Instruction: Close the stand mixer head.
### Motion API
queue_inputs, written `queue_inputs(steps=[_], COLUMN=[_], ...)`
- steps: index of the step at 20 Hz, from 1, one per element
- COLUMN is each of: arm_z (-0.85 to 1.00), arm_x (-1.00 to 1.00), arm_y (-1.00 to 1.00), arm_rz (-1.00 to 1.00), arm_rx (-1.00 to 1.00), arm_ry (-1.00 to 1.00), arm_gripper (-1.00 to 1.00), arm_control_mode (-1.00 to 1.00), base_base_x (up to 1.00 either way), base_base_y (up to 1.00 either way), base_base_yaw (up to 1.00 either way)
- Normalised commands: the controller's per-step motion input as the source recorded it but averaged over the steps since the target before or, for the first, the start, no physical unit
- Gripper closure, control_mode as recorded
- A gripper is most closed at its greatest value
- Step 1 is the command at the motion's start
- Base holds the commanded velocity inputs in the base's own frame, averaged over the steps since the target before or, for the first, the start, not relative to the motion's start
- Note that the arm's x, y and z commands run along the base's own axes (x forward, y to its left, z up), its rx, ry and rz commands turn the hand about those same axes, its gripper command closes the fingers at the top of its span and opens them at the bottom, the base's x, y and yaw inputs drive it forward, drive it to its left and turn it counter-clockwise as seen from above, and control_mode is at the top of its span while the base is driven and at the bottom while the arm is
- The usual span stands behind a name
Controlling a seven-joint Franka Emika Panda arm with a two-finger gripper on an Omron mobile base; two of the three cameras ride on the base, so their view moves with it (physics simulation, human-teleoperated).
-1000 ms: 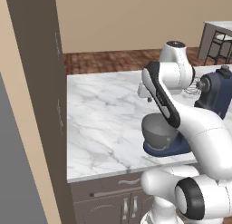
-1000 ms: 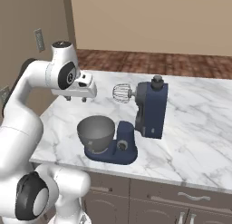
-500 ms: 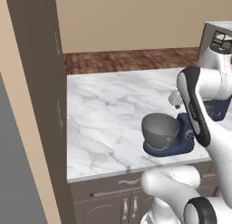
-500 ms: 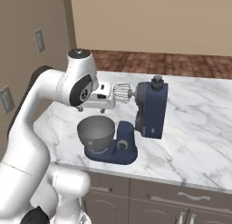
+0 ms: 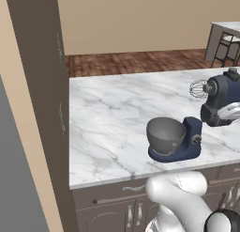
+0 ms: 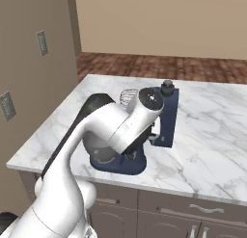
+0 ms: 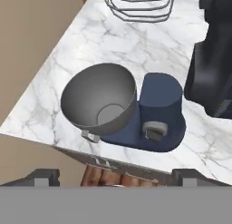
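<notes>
From my feed the stand mixer head (image 5: 221, 98) stands tipped up at the counter's (image 5: 112, 113) 3 o'clock edge, its whisk (image 7: 138, 5) at 12 o'clock above the grey bowl (image 7: 99, 99) on the base (image 7: 161, 110), and I cannot tell whether my gripper's fingers (image 7: 45, 177) are parted.

A kitchen: marble counter (image 5: 112, 109), cabinets (image 6: 169, 213), stand mixer (image 5: 176, 142).

No readable text, labels or numbers anywhere.
</notes>
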Motion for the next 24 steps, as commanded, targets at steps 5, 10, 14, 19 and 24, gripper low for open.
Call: queue_inputs(steps=[5,10,14,19,24], arm_z=[0.39,0.42,0.13,0.03,0.07], arm_x=[-0.15,-0.15,0.29,0.63,0.76], arm_y=[-1.00,-1.00,-0.59,0.12,0.75], arm_rz=[0.15,0.18,0.22,0.26,0.32], arm_rx=[0.18,0.02,0.03,0.26,0.21], arm_ry=[-0.03,-0.10,-0.14,-0.32,-0.36], arm_gripper=[-1.00,-1.00,-1.00,-1.00,-1.00], arm_control_mode=[-1.00,-1.00,-1.00,-1.00,-1.00], base_base_x=[0.00,0.00,0.00,0.00,0.00], base_base_y=[0.00,0.00,0.00,0.00,0.00], base_base_yaw=[0.00,0.00,0.00,0.00,0.00])
